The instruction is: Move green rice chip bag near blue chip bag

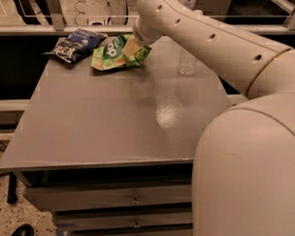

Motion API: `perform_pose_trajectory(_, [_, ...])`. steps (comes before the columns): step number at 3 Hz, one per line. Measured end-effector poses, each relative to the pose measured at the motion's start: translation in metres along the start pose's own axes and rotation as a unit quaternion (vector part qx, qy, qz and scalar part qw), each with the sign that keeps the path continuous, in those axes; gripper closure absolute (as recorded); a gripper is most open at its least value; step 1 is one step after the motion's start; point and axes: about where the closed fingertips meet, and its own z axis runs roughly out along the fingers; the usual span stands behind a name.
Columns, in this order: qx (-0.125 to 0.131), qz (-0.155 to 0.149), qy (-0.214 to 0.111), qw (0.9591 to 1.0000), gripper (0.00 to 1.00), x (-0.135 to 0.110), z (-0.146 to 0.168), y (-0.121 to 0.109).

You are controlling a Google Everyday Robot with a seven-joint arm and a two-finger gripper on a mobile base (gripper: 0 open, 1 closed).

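On the far left of the grey table (89,123) lies the blue chip bag (75,43), dark navy and crinkled, its white lettering too small to read. Just beside it sits the green rice chip bag (110,60) (bright green, dark round logo), its right part hidden by the gripper (132,45). Whether the gripper clasps the bag, I cannot tell. The arm (213,49) runs off the right edge.
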Motion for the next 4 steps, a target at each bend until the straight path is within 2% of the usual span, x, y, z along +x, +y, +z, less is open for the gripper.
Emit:
perform_pose_trajectory(1, [-0.027, 0.020, -0.013, 0.9994, 0.00, 0.001, -0.008, 0.005])
perform_pose_trajectory(2, [-0.070, 0.052, -0.039, 0.9955, 0.00, 0.002, -0.023, 0.007])
perform_pose_trajectory(3, [-0.130, 0.102, -0.079, 0.9831, 0.00, 0.010, -0.054, 0.016])
perform_pose_trajectory(4, [-0.188, 0.156, -0.123, 0.9619, 0.00, 0.029, -0.085, 0.030])
